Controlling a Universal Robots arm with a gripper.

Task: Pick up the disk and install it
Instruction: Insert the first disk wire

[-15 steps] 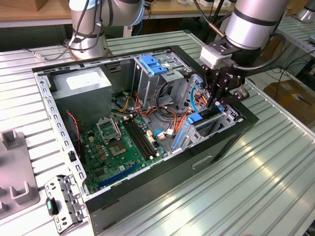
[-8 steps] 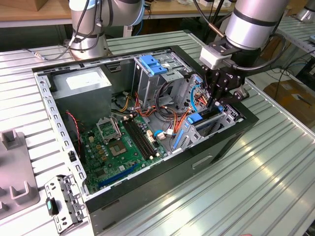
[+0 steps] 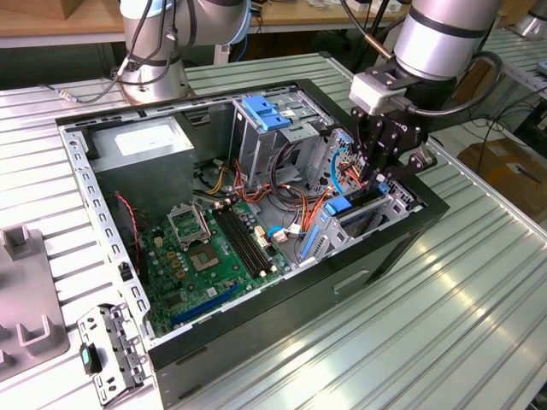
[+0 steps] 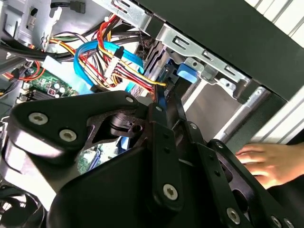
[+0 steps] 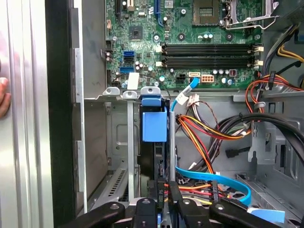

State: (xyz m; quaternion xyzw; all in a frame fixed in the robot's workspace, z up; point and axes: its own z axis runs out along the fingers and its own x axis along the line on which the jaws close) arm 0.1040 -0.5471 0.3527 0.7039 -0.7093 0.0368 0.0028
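Ribbed metal tabletop [image 3: 479,282] carries an open computer case [image 3: 376,256]. From above, the arm [image 3: 444,34] reaches steeply down, its gripper [image 3: 382,171] at the drive cage [image 3: 389,209] on the exterior view's right. Its fingers [image 5: 164,199] are part open at the disk [image 5: 154,126], standing on edge in the cage. A person's hand [image 4: 266,161] rests on the tabletop beside the case.

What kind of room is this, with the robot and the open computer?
Probably a robotics lab or workshop. A robot arm reaches into an open computer case with its green circuit board showing, all on a ribbed metal workbench, with more benches behind.
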